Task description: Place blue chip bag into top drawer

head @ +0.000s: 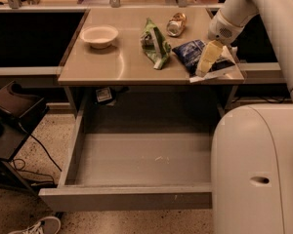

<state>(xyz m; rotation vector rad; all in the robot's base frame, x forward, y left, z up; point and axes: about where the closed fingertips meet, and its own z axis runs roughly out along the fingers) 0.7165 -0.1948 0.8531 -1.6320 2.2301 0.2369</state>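
Right now the blue chip bag lies on the right front corner of the table, just beside the green bag. My gripper is down over its right half; whether it grips the bag I cannot tell. Below, the top drawer stands pulled out.

Bench, tan top. Left rear: bowl, upright. Centre: green bag. Just behind it to the right: can on its side. Right front corner: blue bag, flat. Pincer down over its right half.
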